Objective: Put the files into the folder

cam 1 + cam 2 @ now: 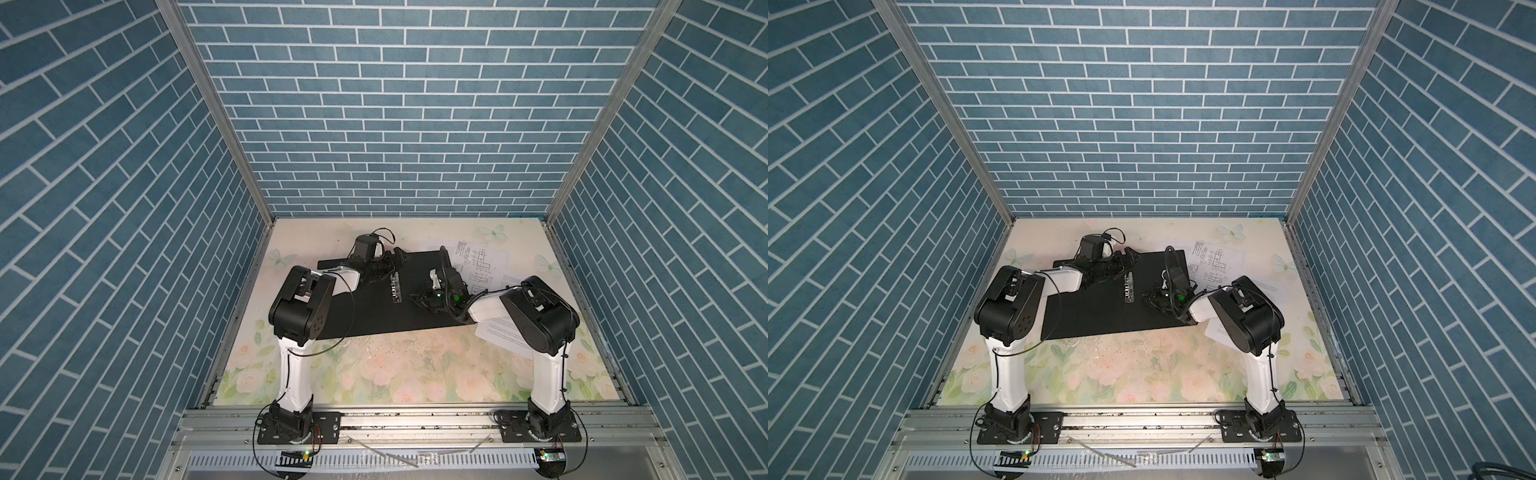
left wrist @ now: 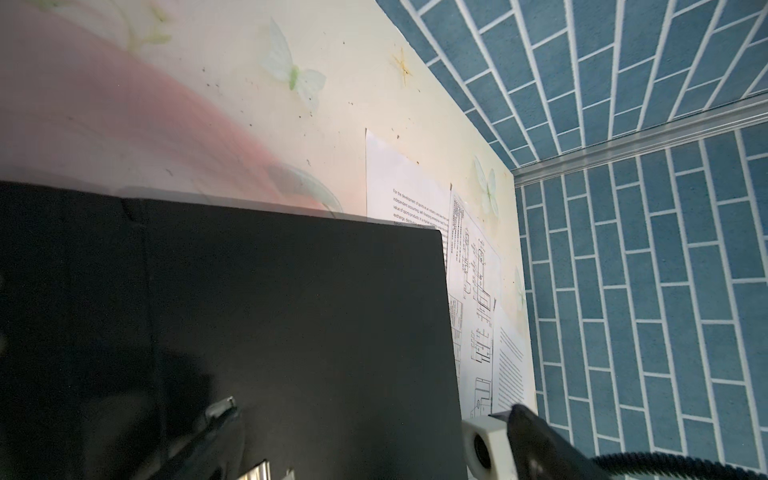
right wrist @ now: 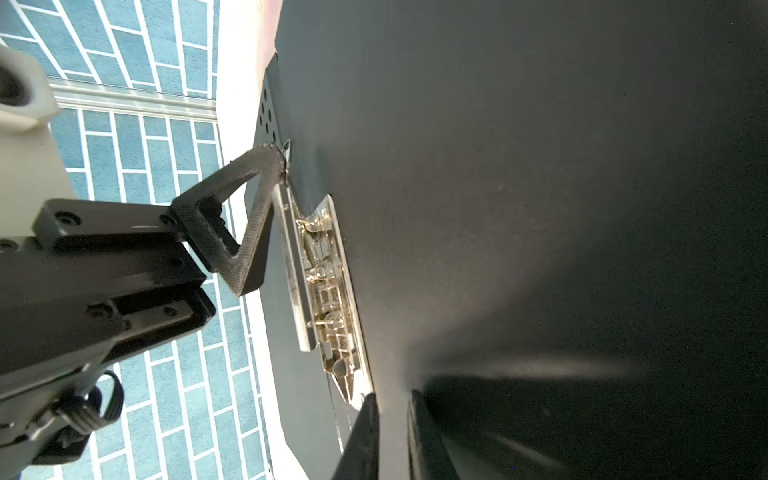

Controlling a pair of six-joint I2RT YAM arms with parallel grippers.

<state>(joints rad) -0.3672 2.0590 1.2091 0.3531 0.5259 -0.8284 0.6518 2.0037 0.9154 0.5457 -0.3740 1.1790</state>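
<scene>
Presently, your inventory reads as follows.

- The folder [image 1: 353, 307] – lies open and flat across the middle of the tabletop [image 1: 395, 374], black inside up, its far corners toward the far edge.
- Metal clip [image 1: 395, 287] – fixed along the folder's centre fold; the right wrist view shows it as a bright bar [image 3: 328, 291].
- The files – none on the folder. A sheet with line drawings [image 1: 482, 262] lies by the far right corner of the tabletop, its edge running under the folder's right side [image 2: 473, 270]. A text sheet [image 2: 399, 178] lies partly beneath it. Another text sheet [image 1: 498, 332] lies near the right edge, half hidden by your right arm.
- Left gripper [image 1: 395, 261] – jaws spread wide at the clip's far end; one finger [image 3: 249, 216] touches the bar's tip.
- Right gripper [image 1: 419, 300] – low over the folder at the clip's near end, fingers [image 3: 361, 436] drawn nearly together, nothing seen between them.
</scene>
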